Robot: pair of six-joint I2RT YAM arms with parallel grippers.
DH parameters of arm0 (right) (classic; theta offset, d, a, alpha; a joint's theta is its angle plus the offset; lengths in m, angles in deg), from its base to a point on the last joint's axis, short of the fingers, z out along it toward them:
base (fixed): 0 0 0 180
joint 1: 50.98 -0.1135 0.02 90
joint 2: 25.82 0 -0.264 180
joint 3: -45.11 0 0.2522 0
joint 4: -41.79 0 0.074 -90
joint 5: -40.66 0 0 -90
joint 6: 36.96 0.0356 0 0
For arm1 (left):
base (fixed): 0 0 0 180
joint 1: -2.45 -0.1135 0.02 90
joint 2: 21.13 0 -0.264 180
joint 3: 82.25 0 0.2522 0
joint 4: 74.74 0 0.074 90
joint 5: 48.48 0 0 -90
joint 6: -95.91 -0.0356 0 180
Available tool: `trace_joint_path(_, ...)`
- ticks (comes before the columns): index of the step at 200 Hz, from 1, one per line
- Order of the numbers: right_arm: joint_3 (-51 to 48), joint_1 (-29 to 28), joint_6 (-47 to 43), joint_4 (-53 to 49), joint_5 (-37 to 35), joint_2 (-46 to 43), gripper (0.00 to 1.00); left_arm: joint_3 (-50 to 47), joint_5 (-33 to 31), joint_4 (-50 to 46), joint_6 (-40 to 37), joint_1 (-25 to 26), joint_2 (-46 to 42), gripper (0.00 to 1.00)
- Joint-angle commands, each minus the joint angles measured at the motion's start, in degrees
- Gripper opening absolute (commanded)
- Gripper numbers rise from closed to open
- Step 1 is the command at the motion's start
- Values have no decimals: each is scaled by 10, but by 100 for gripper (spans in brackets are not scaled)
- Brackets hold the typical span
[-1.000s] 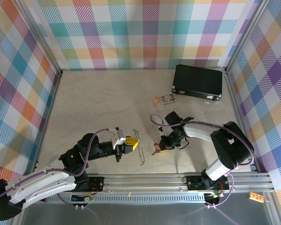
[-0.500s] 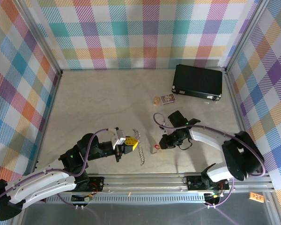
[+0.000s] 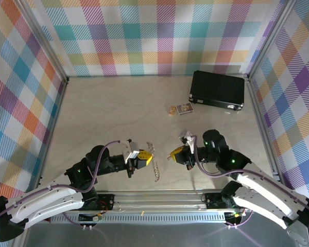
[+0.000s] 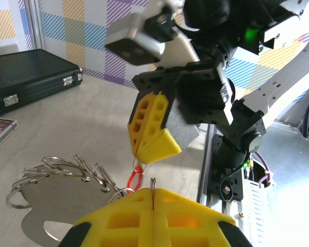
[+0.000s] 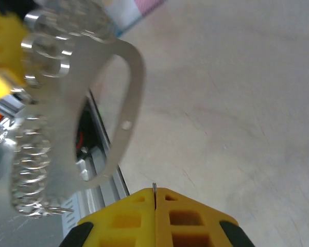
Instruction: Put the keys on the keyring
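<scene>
The key is not yet on the keyring, so the threading itself is what remains. Both parts are in hand and held facing each other close to the near edge of the surface (image 3: 108,113), about midway along it.

The left pincer (image 3: 142,156) has its yellow fingers pressed together. A thin metal edge shows in the seam between them, and I judge it to be part of the keyring (image 3: 153,163), whose flat plate and cluster of rings spread out just beyond the tips in the left wrist view.

The right pincer (image 3: 175,153) is also pressed together, and a sliver of metal shows in its seam in its own wrist view. The key (image 4: 136,177) hangs below its fingertips with the red head lowest, close to the rings but apart from them. It appears to be the one key in play. The black case (image 3: 218,90) and the small card (image 3: 184,108) lie untouched toward the far right corner.

Against a second ago, the right arm has swung round. Its elbow then stood bent up on the right, and the forearm now stretches out toward the near right corner. Its pincer has turned its yellow fingers toward the keyring. The red key then lay low beside that pincer and is no longer there. The left arm and the keyring have not shifted.
</scene>
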Motion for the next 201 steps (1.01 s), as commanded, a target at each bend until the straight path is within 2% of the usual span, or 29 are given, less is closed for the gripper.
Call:
trace_joint_path(1,-17,-26,-36,103,25,-28,0,33,21,3,-3,6,-8,0)
trace_joint_path(56,-24,-64,-32,295,80,-40,0,64,68,-28,-7,6,-23,0)
trace_joint_path(89,6,-86,-43,318,106,-12,0,81,98,-41,-2,6,-24,0)
trace_joint_path(130,14,-117,-62,317,79,-6,0,83,104,-32,0,6,-28,0)
trace_joint_path(201,-2,-156,-61,369,10,2,0,74,103,6,10,6,-25,0)
